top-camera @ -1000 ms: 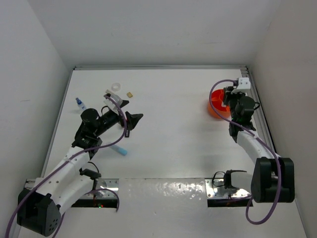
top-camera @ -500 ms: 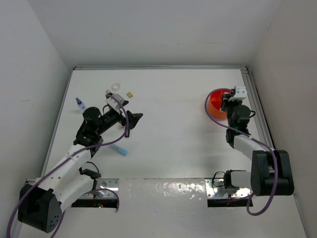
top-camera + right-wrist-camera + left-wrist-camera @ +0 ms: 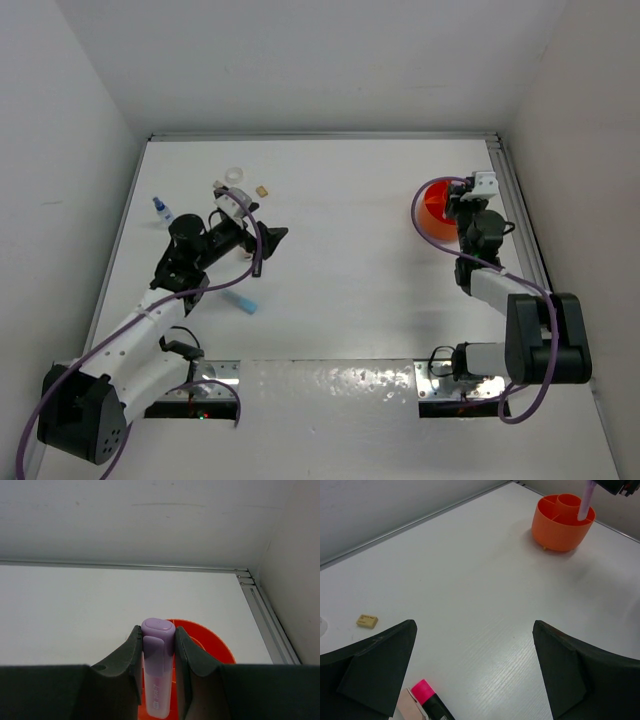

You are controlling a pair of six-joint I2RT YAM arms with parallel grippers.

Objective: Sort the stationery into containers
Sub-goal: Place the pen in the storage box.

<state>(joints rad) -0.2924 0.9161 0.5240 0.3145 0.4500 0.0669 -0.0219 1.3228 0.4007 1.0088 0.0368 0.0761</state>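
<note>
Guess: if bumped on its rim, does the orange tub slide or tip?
Likely slides, not tips: the orange tub looks wide and low. Probably light, thin plastic on a smooth table, so a nudge from the lilac highlighter could shift it.

There is one round orange plastic tub with inner dividers (image 3: 555, 530), one lilac highlighter (image 3: 158, 680), one light-blue highlighter (image 3: 244, 302), one black marker with a pink cap (image 3: 429, 696), one small beige block (image 3: 367, 621), one clear tape ring (image 3: 235, 175) and one small blue-capped bottle (image 3: 161, 208).
</note>
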